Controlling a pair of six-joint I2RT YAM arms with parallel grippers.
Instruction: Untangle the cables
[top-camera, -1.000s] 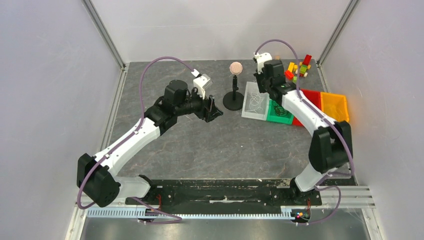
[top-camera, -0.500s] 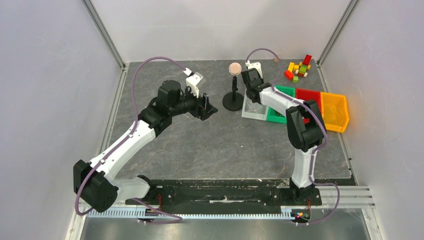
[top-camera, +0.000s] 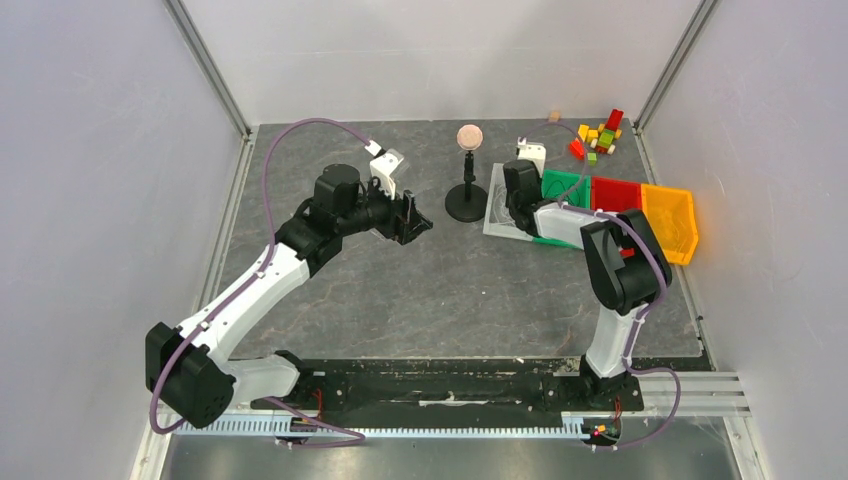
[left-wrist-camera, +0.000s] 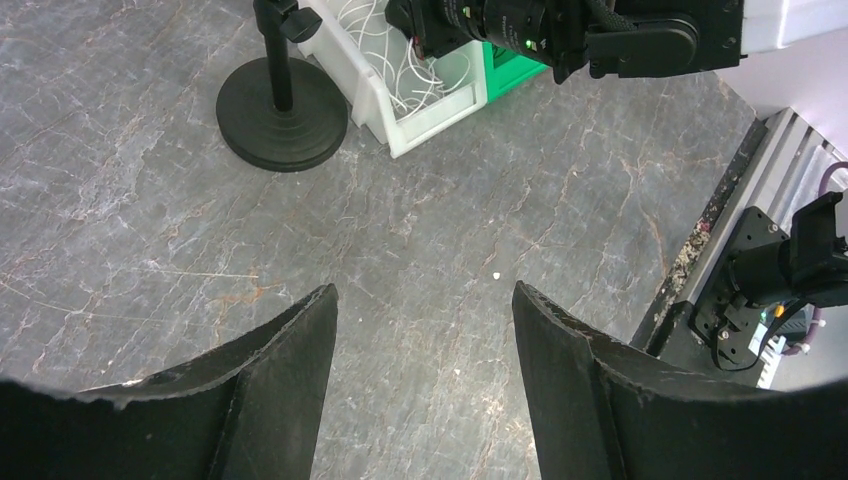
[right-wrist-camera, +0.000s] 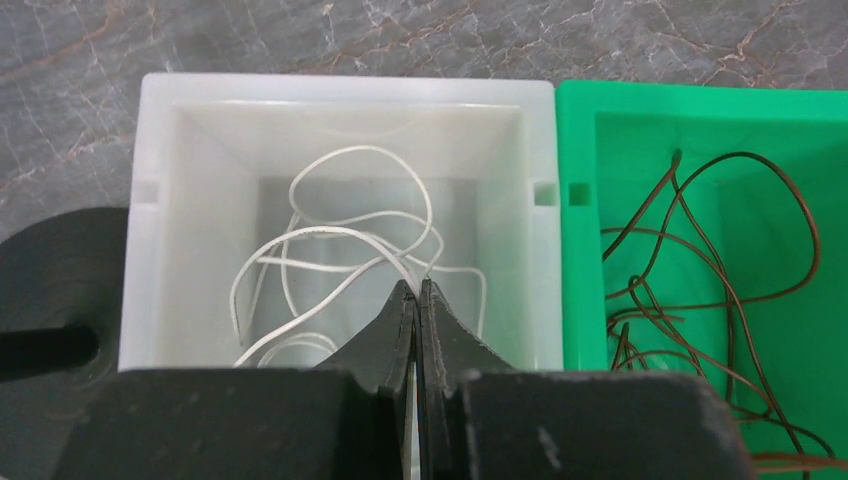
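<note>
While my left hand (left-wrist-camera: 425, 300) hangs wide open over the grey worktop (left-wrist-camera: 130, 230), my right hand (right-wrist-camera: 415, 292) is pressed tight shut, tips down in the white bin (right-wrist-camera: 340, 90) mid-frame, right at the looped white cables (right-wrist-camera: 330, 231). Pinched or not, I can't tell. Dark cables (right-wrist-camera: 640, 285) lie in the green bin (right-wrist-camera: 700, 105) at right.

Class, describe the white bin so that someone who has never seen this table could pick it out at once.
At the far right of the grey table stands a row of bins. The white bin is at its left end, between the black stand and the green bin. It alone holds looped white wire, pinched by the right gripper; the green bin holds dark wire.
</note>
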